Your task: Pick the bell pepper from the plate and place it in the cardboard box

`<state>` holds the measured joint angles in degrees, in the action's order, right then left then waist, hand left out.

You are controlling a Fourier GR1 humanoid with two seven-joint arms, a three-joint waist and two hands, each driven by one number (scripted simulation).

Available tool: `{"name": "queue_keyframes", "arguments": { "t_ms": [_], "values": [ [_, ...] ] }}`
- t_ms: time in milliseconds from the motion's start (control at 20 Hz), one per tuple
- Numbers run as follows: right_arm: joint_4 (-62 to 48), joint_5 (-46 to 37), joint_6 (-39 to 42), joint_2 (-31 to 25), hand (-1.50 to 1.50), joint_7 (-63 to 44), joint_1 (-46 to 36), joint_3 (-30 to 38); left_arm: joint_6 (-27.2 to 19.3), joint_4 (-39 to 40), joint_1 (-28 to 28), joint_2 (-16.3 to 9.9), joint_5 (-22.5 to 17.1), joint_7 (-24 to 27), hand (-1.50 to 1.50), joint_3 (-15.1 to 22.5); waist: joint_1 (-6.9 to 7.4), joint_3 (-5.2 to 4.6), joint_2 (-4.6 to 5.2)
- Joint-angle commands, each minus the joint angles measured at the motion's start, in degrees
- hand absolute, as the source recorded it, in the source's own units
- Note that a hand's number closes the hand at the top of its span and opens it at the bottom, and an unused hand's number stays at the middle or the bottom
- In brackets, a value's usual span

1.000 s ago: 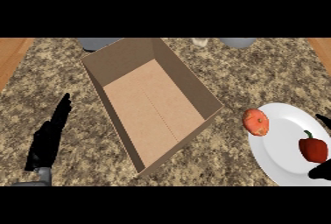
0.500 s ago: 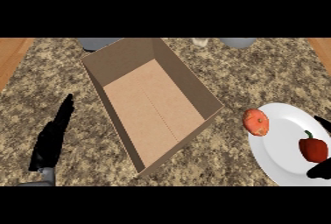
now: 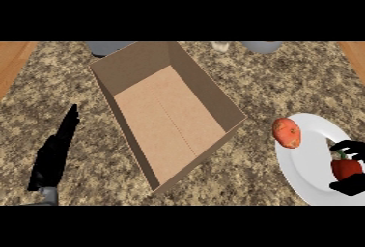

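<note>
Red bell pepper (image 3: 346,168) — right hand (image 3: 351,185) fingers (image 3: 345,146) now curled around it.

The left hand (image 3: 55,153) lies at the lower left of the head view, fingers straight and held together, pointing up and slightly right over the bench (image 3: 285,82); a short piece of grey wrist shows just below it at the view's lower edge. The right hand (image 3: 351,182) shows only partly at the right edge, its dark fingers and thumb curled round the bell pepper (image 3: 345,168), apparently touching it, though most of the palm is out of view
</note>
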<state>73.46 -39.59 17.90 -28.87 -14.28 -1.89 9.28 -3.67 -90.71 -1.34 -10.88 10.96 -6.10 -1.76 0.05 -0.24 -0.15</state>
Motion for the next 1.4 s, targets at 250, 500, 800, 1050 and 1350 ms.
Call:
{"name": "queue_keyframes", "arguments": {
  "t_ms": [250,500,800,1050,1350],
  "values": [
    [2.3,-10.5,-10.9,2.1,1.50,0.8,-1.0,-4.0,2.1,5.9,4.2,-1.0,-1.4,1.5,0.00,-2.9,-0.14,0.22,0.19],
    [13.5,-18.9,-9.4,9.0,1.50,-4.2,-1.9,-18.2,0.9,0.1,-0.2,0.2,-0.3,1.1,0.00,-1.1,0.79,0.18,-0.02],
    [22.5,-24.4,-8.7,14.4,1.50,-11.3,-1.3,-23.3,-0.2,-1.3,-1.4,1.5,2.2,0.6,0.00,0.5,0.15,0.22,0.06],
    [32.7,-24.8,-5.5,12.0,1.50,-11.8,0.1,-21.0,1.4,-0.1,1.6,0.6,0.8,-1.7,0.00,-1.5,-0.22,0.23,0.08],
    [43.6,-15.5,-5.6,18.3,1.50,-9.9,-3.3,-20.8,0.7,1.6,-0.9,2.3,1.1,2.4,0.00,-0.5,-0.37,0.21,0.00]
  ]
}}
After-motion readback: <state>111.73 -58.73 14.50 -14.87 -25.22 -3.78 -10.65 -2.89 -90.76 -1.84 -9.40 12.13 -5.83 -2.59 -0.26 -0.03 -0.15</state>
